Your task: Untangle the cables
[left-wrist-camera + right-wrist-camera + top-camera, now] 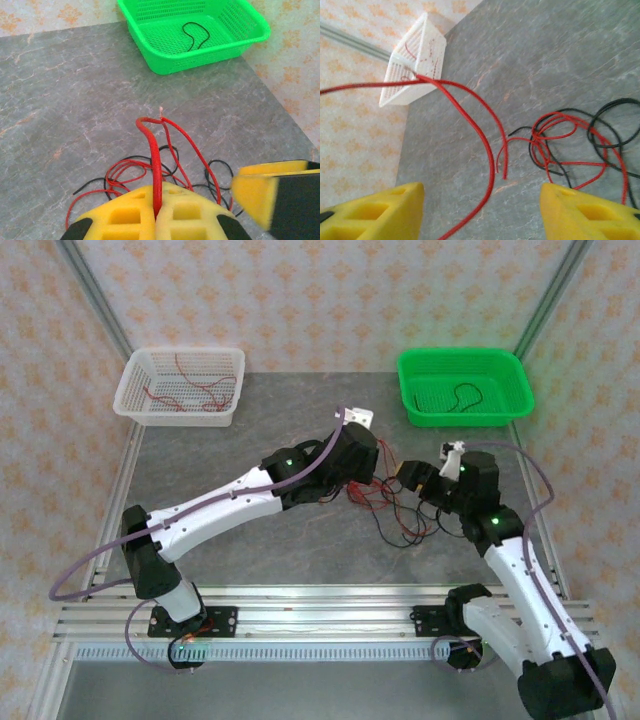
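Observation:
The cables (400, 512) lie as a snarl of thin red and black wires on the grey table, between the two arms. In the left wrist view my left gripper (157, 200) is shut on one red cable (156, 155). That cable rises from the pads, loops over and drops back into the snarl (145, 172). My left gripper (370, 478) hangs over the snarl's left side. My right gripper (481, 215) is open, with a lifted red cable (490, 160) running through the wide gap, touching neither finger. In the top view the right gripper (413, 478) faces the left one closely.
A white basket (136, 368) at the back left holds red wires (195, 390). A green basket (505, 362) at the back right holds one black wire (466, 395). The right gripper's yellow finger (272, 192) shows beside the left fingers. Bare table lies toward the front.

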Robot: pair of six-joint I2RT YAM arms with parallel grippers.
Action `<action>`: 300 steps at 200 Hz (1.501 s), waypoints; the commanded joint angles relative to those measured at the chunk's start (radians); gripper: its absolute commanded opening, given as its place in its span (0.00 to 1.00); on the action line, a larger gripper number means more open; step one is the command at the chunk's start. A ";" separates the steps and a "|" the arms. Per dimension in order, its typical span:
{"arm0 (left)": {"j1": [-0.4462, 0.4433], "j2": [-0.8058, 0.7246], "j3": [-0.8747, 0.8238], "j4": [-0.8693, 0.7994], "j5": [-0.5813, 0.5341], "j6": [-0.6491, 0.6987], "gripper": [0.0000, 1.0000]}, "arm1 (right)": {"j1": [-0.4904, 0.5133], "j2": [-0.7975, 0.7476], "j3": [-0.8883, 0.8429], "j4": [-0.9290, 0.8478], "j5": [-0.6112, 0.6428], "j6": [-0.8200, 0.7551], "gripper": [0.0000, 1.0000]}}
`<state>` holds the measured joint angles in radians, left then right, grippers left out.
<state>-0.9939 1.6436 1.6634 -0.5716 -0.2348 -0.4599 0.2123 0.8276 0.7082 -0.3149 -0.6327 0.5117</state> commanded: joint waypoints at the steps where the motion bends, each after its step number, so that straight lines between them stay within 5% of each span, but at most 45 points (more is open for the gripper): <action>1: 0.010 0.011 0.045 0.004 0.022 0.036 0.00 | 0.072 0.063 0.041 0.080 0.068 0.032 0.62; 61: 0.020 -0.053 0.085 -0.014 -0.065 0.061 0.00 | 0.148 0.142 -0.021 0.114 0.292 0.097 0.48; 77: 0.027 -0.083 0.089 -0.003 -0.094 0.067 0.00 | 0.149 0.138 -0.079 0.164 0.284 0.131 0.30; 89: 0.029 -0.103 0.086 0.013 -0.110 0.072 0.00 | 0.152 0.145 -0.127 0.222 0.257 0.161 0.08; 100: 0.030 -0.123 0.079 0.029 -0.122 0.073 0.00 | 0.159 0.156 -0.159 0.259 0.235 0.180 0.03; 150: 0.050 -0.172 0.051 0.085 -0.201 0.093 0.00 | 0.188 0.150 -0.230 0.281 0.233 0.200 0.13; 212: 0.167 -0.209 0.053 0.160 -0.245 0.145 0.00 | 0.188 0.063 -0.278 0.232 0.261 0.209 0.53; 300: 0.513 -0.212 0.061 0.284 -0.246 0.251 0.00 | 0.188 0.086 -0.243 0.198 0.264 0.150 0.56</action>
<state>-0.5789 1.4307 1.7027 -0.3702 -0.4648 -0.2665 0.4004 0.9199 0.4358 -0.0864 -0.3977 0.7006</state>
